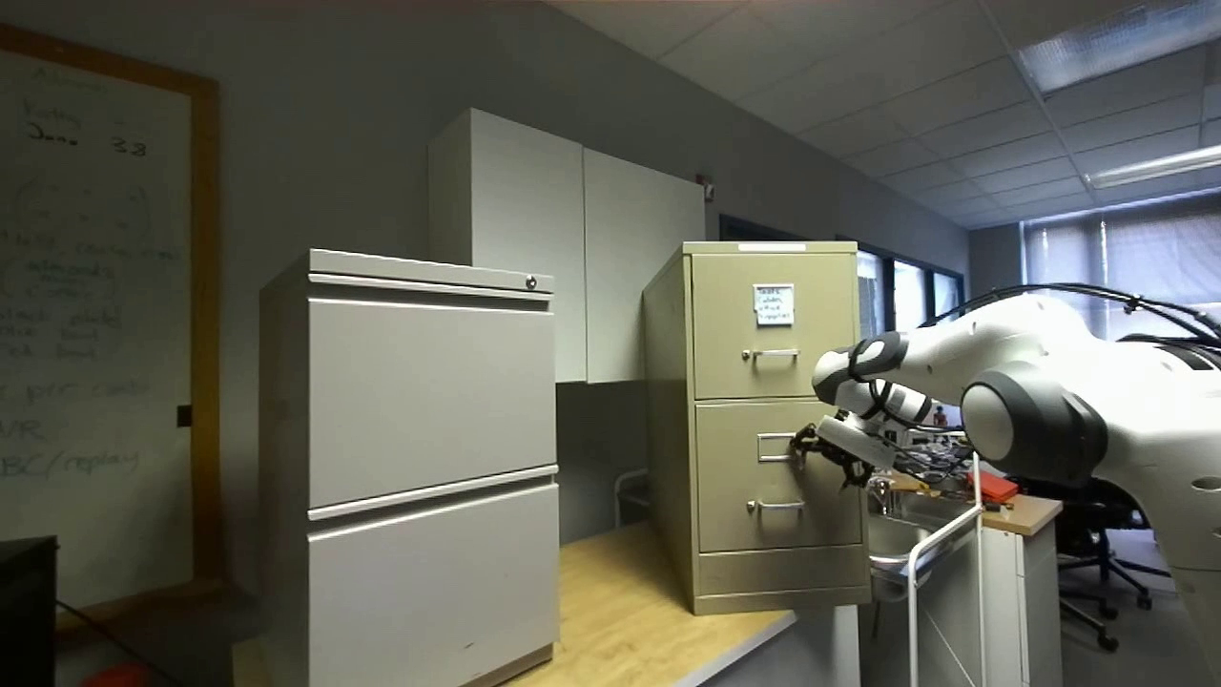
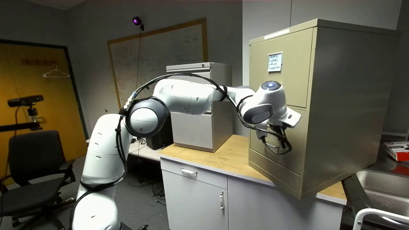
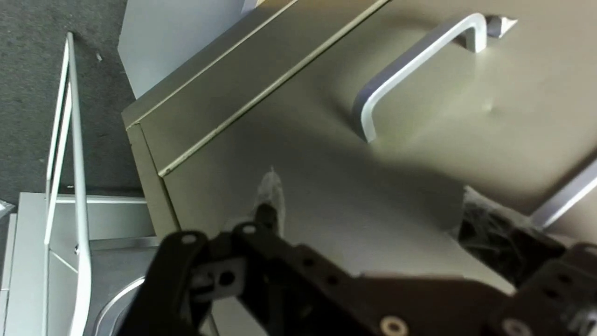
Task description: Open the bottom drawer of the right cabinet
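The right cabinet, tall and tan, [image 1: 668, 429] stands on the wooden counter; it also shows in an exterior view [image 2: 348, 105]. Its bottom drawer [image 1: 730, 477] is flush with the front, so shut. The drawer's small metal handle [image 1: 776, 505] sits below its label holder [image 1: 775, 435]. In the wrist view the drawer face [image 3: 303, 135] fills the middle, with the handle [image 3: 415, 64] at upper right, ahead of and apart from the fingers. My gripper [image 3: 368, 184] is open and empty, fingers wide apart close to the drawer face. In an exterior view the wrist and cables hide most of the gripper [image 2: 279, 132].
A light grey two-panel cabinet [image 1: 429, 401] stands on the same counter [image 1: 620, 592]. White wall cabinets [image 1: 525, 239] hang behind. A white metal rail [image 1: 914, 601] and a sink [image 2: 383, 188] lie beside the tan cabinet. The top drawer [image 1: 725, 334] is shut.
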You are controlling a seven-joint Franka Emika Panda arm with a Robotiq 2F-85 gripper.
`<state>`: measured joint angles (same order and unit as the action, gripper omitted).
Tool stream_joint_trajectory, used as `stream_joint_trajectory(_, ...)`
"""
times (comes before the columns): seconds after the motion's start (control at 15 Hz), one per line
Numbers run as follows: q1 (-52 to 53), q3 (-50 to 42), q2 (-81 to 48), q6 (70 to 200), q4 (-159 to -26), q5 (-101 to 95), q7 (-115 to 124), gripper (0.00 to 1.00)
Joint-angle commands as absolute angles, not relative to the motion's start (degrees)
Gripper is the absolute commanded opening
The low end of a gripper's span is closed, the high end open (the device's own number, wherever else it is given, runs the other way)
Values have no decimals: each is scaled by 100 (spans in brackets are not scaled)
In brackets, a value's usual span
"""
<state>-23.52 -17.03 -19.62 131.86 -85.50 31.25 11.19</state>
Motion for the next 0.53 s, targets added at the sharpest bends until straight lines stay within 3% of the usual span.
stream_joint_trajectory(0.0,-2497,-1507,-2374,12992,-8006,3203,1296,100)
stream_joint_trajectory(0.47,-2543,-1395,-2488,13000,-8287,3396,1319,100)
